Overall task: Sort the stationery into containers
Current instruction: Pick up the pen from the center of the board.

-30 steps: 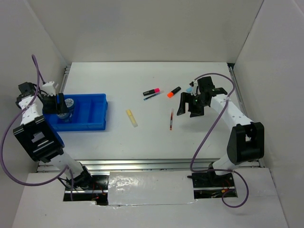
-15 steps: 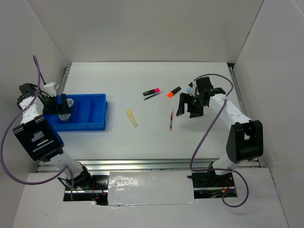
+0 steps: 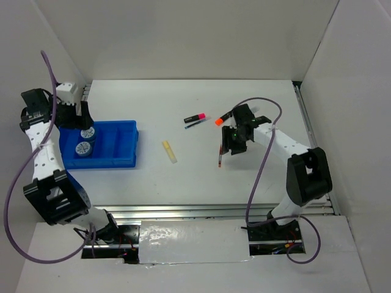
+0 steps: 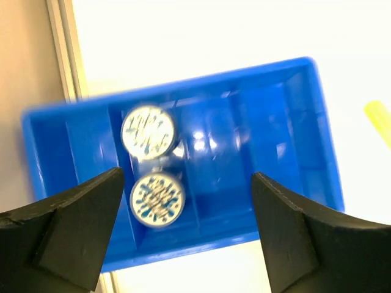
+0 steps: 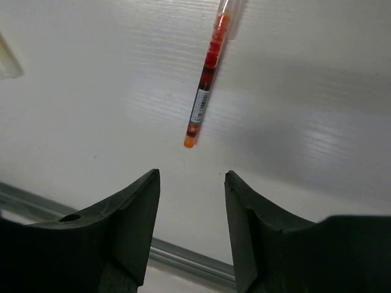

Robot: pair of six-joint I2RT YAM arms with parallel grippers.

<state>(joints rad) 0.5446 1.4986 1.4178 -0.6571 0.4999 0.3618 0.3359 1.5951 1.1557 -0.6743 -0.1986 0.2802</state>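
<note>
While reduced overhead to two small discs in the blue tray (image 3: pixel 119 143), shown close up from the left wrist as one blue-white roll (image 4: pixel 146 131) and a second roll (image 4: pixel 157 198). Touching each other in one long compartment, straight below the left gripper (image 4: pixel 186 183), nearer its left finger. Spread wide, that gripper, nothing between the fingers; placed by the overhead view (image 3: pixel 78 113) above the tray's far corner.

Lying flat on the white table (image 5: pixel 317 73), a red pen (image 5: pixel 204 91) just ahead of the right gripper (image 5: pixel 191 177), orange end toward the fingertips but short of the gap. Fingers partly parted, holding nothing. From overhead, the same gripper (image 3: pixel 229 145) down low with the pen (image 3: pixel 220 154) just beside it, on its left.

Visible whole only from above: pink marker (image 3: pixel 195 117) and dark pen (image 3: pixel 197 124) close together beyond the right gripper and to its left, orange-black marker (image 3: pixel 221 119) just beyond it, yellow marker (image 3: pixel 169 151) well to its left, between the gripper and the tray. Caught merely as a clipped yellow end at the edge of the left wrist view (image 4: pixel 379 119).
</note>
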